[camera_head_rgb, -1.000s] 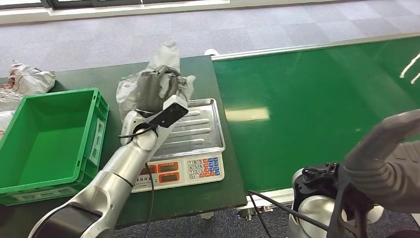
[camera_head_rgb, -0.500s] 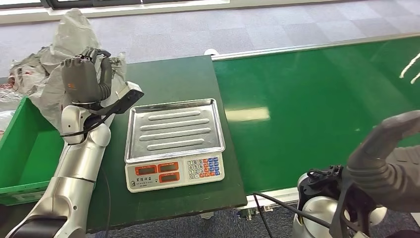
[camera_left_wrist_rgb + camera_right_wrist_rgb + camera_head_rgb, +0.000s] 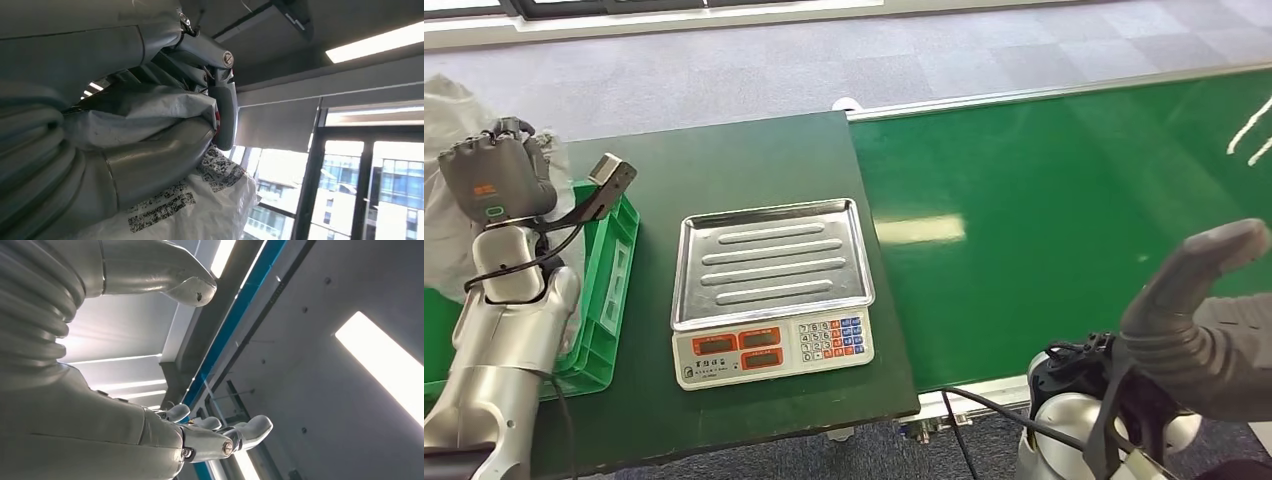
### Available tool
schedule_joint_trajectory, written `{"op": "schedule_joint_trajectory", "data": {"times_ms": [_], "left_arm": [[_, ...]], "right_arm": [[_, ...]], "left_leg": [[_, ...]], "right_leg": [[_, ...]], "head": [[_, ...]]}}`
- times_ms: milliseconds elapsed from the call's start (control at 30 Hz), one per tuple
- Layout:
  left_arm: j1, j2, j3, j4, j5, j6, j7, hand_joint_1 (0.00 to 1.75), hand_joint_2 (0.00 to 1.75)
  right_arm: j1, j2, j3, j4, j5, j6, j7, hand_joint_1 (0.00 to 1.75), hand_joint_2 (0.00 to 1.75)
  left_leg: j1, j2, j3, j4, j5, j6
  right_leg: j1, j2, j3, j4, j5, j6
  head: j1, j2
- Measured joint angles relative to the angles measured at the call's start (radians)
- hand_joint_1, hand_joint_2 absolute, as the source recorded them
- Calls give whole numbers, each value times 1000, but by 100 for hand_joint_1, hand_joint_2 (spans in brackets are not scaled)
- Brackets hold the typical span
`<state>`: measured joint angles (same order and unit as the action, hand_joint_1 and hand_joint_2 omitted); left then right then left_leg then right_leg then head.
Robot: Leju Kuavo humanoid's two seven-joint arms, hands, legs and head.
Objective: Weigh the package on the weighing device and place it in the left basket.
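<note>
Two hands are seen. Nearest, the right hand (image 3: 1199, 290) is held raised with fingers spread, empty, presumably kept clear. Further off, the scale (image 3: 771, 290) stands bare. The package (image 3: 200, 200), a crumpled white bag with printed codes, is clutched by the left hand (image 3: 489, 175) above the green basket (image 3: 609, 270), seemingly for release.

Dark green table (image 3: 764, 160): scale (image 3: 771, 290) near front middle, green basket (image 3: 609, 270) at left edge. Green conveyor (image 3: 1064, 200) touching table's right side.
</note>
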<state>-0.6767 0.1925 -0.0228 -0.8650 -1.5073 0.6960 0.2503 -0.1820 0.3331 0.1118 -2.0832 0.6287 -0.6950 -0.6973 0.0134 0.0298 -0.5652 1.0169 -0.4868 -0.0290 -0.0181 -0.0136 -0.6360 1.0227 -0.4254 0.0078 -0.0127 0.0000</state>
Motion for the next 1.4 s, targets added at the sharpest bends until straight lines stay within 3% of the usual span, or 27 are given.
{"op": "schedule_joint_trajectory", "data": {"times_ms": [33, 133, 300, 500, 600, 733, 900, 967, 1000, 1067, 1133, 1200, 1267, 1400], "left_arm": [[1, 15, -6, 29, 0, 0, 6, 3, 131], [-7, 43, -13, 149, 0, 1, 12, 0, 0], [-17, 69, -13, 272, 1, 1, 30, 0, 0], [-13, 85, 1, 304, 4, 2, 70, 0, 0], [27, 85, 38, 245, 12, 2, 62, 0, 0], [98, 65, 127, 88, 27, 3, -19, 0, 0], [138, 41, 205, -25, 35, 3, -63, 0, 0], [141, 23, 232, -48, 89, 3, -143, 0, 0], [142, 8, 253, -59, 155, 3, -225, 0, 0], [142, -34, 304, -89, 376, -2, -457, 0, 0], [145, -88, 353, -144, 702, -18, -728, 0, 0], [153, -136, 377, -220, 991, -50, -899, 0, 87], [174, -171, 378, -314, 1163, -99, -945, 0, 175], [239, -224, 310, -538, 1408, -270, -942, 0, 175]], "right_arm": [[2, 0, -1, 1, 3, 0, 0, 0, 175], [7, -1, -3, 2, 16, 0, 0, 0, 175], [9, -1, -5, 3, 27, 0, 0, 0, 175], [9, -1, -5, 5, 30, 0, 0, 0, 175], [14, -2, -5, 9, 30, 0, 0, 0, 175], [21, -3, -5, 12, 29, 0, 0, 0, 175], [27, -4, -5, 17, 30, 0, 0, 0, 175], [28, -5, -5, 19, 34, 0, 0, 0, 175], [28, -5, -5, 21, 38, 0, 0, 0, 175], [27, -5, -4, 28, 47, 0, 0, 0, 175], [25, -5, 0, 41, 52, 0, 0, 0, 175], [25, -5, 4, 54, 53, 0, 0, 0, 175], [25, -5, 7, 66, 45, 0, 0, 0, 175], [37, -7, 31, 100, -36, 0, 0, 0, 175]], "left_leg": [[0, -1, 0, 0, 0, 0], [0, -1, 0, 0, 0, 0], [0, 0, 0, 0, 0, 0], [0, 0, -1, 0, 0, 0], [0, 0, -1, 0, 0, 0], [0, 0, -1, 0, 0, 0], [0, -1, -1, 0, 0, 0], [0, -1, -1, 0, 0, 0], [0, -2, -1, 0, 0, 0], [0, -2, -1, 0, 0, 0], [0, -2, -1, 0, 0, 0], [0, -1, -1, 0, 0, 0], [0, -2, -1, 1, 0, 0], [0, -2, -1, 1, -1, 0]], "right_leg": [[0, -1, 0, 0, 0, 0], [0, -1, 0, 0, 0, -1], [0, 0, 0, 0, 1, -1], [0, 0, 0, 0, 1, -1], [0, 0, 0, 0, 1, -1], [0, 0, -1, 0, 1, -1], [0, 0, 0, 0, 1, -1], [0, -1, 0, 0, 1, -1], [0, -1, 0, 0, 1, -1], [0, -1, 0, 0, 1, -1], [0, -1, 1, 0, 1, -1], [0, -1, 1, 0, 1, -1], [0, -1, 1, -1, 1, -1], [0, -1, 0, -1, 0, 0]], "head": [[0, 0], [0, 0], [0, 0], [0, 0], [0, 0], [0, 0], [0, 0], [0, 0], [0, 0], [0, 0], [0, 0], [0, 0], [0, 0], [0, 0]]}}
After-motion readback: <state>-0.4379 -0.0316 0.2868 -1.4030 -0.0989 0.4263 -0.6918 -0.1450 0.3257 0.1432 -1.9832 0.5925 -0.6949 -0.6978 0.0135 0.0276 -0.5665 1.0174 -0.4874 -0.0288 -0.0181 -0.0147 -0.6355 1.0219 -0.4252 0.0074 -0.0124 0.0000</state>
